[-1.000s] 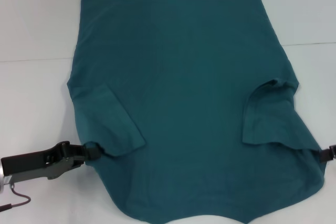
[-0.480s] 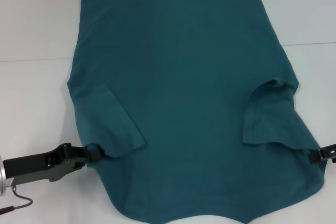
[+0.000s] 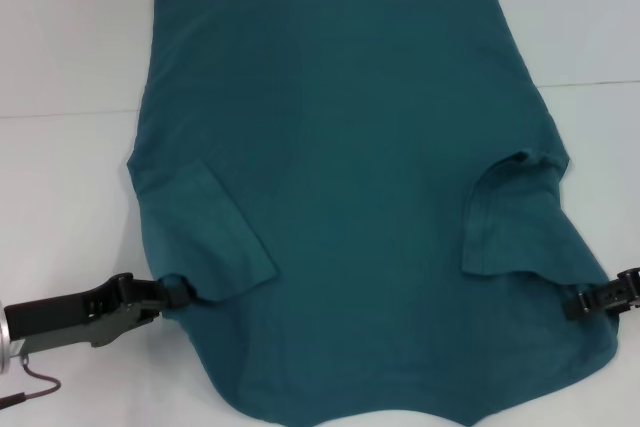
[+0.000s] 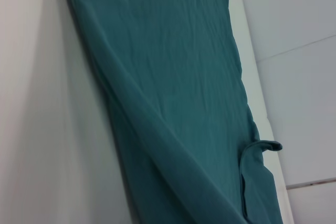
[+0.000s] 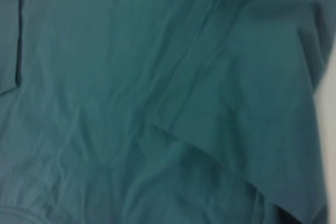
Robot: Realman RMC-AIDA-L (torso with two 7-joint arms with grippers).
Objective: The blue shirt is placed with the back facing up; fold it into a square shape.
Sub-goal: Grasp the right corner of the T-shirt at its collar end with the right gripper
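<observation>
The blue shirt point(image 3: 350, 147) lies spread on the white table point(image 3: 70, 47), plain side up, with both short sleeves folded inward over the body. My left gripper point(image 3: 180, 289) is at the shirt's near left shoulder, shut on a bunched bit of fabric. My right gripper point(image 3: 580, 302) is at the near right shoulder edge, its dark fingers wide open. The left wrist view looks along the shirt point(image 4: 173, 77) from its side. In the right wrist view the shirt point(image 5: 131, 103) fills almost everything.
Bare white tabletop surrounds the shirt on the left, right and far sides. A seam line point(image 3: 600, 82) crosses the table. A thin dark cable point(image 3: 35, 387) hangs below my left arm at the near left corner.
My right gripper has come inward from the right edge and now shows more fully at the shirt's shoulder. The left gripper has stayed in place. The shirt's near hem has barely moved.
</observation>
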